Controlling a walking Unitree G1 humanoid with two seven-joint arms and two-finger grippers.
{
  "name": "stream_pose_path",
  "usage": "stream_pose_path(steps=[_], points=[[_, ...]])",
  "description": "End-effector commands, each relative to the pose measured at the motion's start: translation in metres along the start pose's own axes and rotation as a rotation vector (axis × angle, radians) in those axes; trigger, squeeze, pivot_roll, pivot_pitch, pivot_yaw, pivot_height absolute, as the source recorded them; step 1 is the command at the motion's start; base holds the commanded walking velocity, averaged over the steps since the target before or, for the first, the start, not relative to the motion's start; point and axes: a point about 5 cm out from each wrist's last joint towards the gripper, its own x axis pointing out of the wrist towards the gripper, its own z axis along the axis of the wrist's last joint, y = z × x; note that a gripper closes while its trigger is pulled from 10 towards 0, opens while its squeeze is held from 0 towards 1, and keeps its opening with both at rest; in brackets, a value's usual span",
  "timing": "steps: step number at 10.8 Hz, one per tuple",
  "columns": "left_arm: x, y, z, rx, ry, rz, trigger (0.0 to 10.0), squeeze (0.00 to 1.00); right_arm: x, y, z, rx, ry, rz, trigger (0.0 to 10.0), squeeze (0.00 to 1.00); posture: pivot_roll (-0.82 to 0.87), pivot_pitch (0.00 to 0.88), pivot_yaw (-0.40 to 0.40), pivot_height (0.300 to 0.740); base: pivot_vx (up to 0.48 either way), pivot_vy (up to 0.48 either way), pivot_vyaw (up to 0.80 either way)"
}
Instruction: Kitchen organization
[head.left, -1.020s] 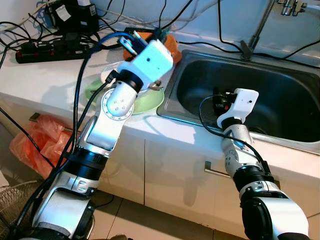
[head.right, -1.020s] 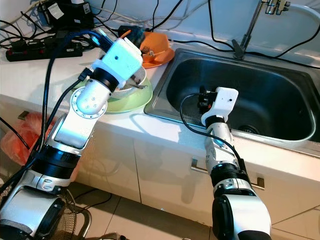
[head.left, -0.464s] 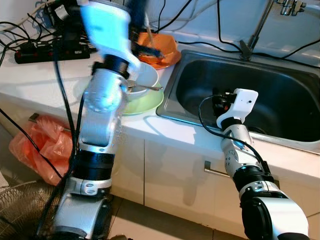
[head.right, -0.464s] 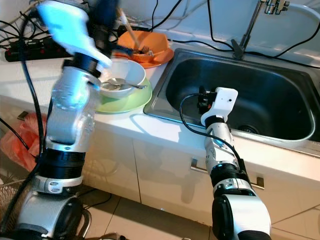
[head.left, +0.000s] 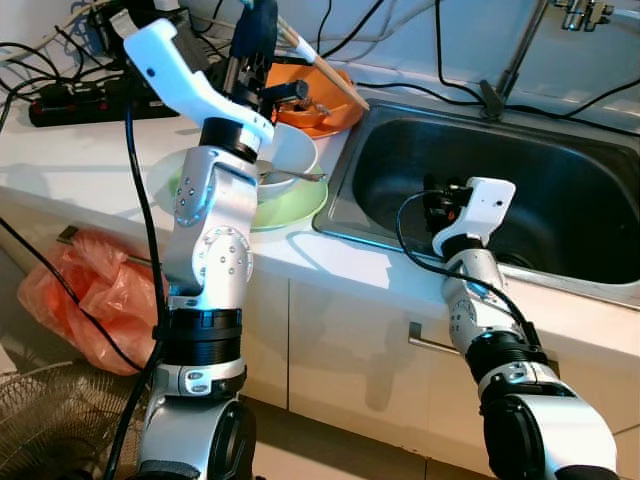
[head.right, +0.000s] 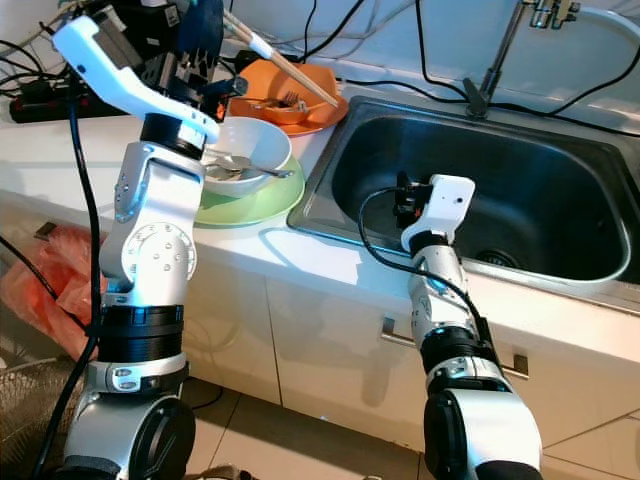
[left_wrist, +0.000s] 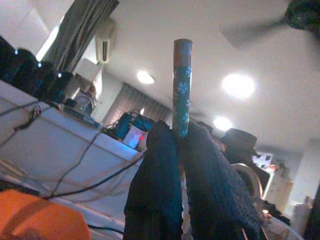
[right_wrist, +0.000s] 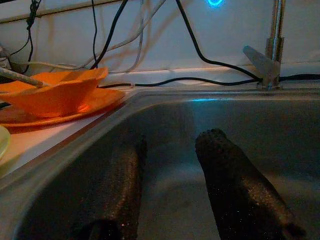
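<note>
My left gripper (head.left: 256, 35) is raised above the counter, shut on a pair of chopsticks (head.left: 325, 72) that slant down toward the sink. In the left wrist view a teal flowered chopstick (left_wrist: 181, 85) sticks up between the closed fingers (left_wrist: 160, 165). Below it an orange bowl (head.left: 325, 105) with a fork sits on an orange plate. A white bowl (head.left: 292, 152) holding a spoon (head.right: 240, 170) rests on a green plate (head.left: 295, 208). My right gripper (right_wrist: 175, 150) hangs open inside the steel sink (head.left: 540, 190), with nothing between its fingers.
A faucet (head.left: 520, 50) stands behind the sink. Black cables and a power strip (head.left: 90, 100) lie along the back of the white counter (head.left: 90, 150). An orange plastic bag (head.left: 70, 290) hangs from a cabinet door handle.
My left arm swung up from over the bowls and turned the chopsticks it already held in the air. The right arm has stayed put in the sink.
</note>
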Motion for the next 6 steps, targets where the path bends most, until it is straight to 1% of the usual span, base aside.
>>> stream_pose_path(steps=[1,2,3,4,5,6], points=[[-0.001,0.0,-0.003,-0.05,0.019,-0.007,10.0,0.0,0.002,0.001,0.005,0.002,-0.024,0.005,10.0,0.0,0.06,0.029,-0.037,0.74,0.0,0.0,0.0],[-0.003,0.001,-0.008,-0.095,0.05,-0.005,10.0,0.0,0.003,0.004,0.008,-0.026,-0.044,0.025,10.0,0.0,0.06,0.03,-0.035,0.74,0.0,0.0,0.0],[-0.003,0.0,-0.013,-0.096,0.071,-0.008,10.0,0.0,0.004,0.008,0.013,-0.077,-0.069,0.052,10.0,0.0,0.06,0.029,-0.036,0.74,0.0,0.0,0.0],[-0.004,-0.002,-0.017,-0.106,0.09,-0.01,10.0,0.0,0.006,0.017,0.019,-0.169,-0.107,0.111,10.0,0.0,0.05,0.03,-0.035,0.74,0.0,0.0,0.0],[-0.004,-0.003,-0.022,-0.121,0.106,-0.011,10.0,0.0,0.007,0.027,0.023,-0.229,-0.126,0.163,10.0,0.0,0.05,0.03,-0.035,0.74,0.0,0.0,0.0],[-0.004,-0.004,-0.024,-0.128,0.117,-0.012,10.0,0.0,0.007,0.031,0.024,-0.26,-0.143,0.18,10.0,0.0,0.05,0.031,-0.035,0.74,0.0,0.0,0.0]])
